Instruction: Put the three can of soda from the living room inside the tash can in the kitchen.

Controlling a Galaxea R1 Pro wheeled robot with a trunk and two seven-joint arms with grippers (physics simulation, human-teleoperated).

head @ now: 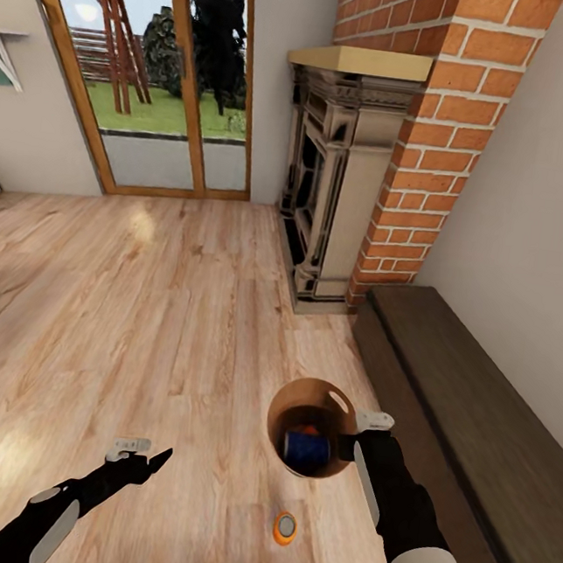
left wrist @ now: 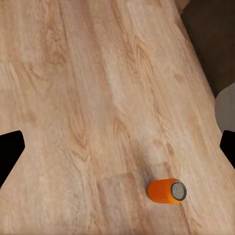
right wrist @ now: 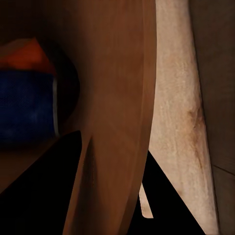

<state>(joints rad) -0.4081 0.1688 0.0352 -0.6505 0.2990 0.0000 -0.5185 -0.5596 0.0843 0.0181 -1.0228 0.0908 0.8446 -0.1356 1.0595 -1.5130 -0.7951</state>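
Nearest your base, on the pale plank floor (head: 162,320), one orange can (head: 286,527) stands upright, loose and apart from both arms; it will likely tip if you nudge it rather than close squarely around it. Your left gripper (head: 139,452) hovers beside it with fingers spread and nothing between them. Just beyond, your right gripper (head: 367,435) is clamped on the rim of the trash can (head: 282,405), one finger inside the wall and one outside. The bin holds a dark blue can (head: 307,448) and a second orange can (head: 305,429) behind it. Carried by one edge, the bin could tilt and spill both, or slip from the pinch. The long dark cabinet (head: 469,401) stands close on that side, the brick fireplace (head: 348,166) farther off; swinging the bin risks a strike.
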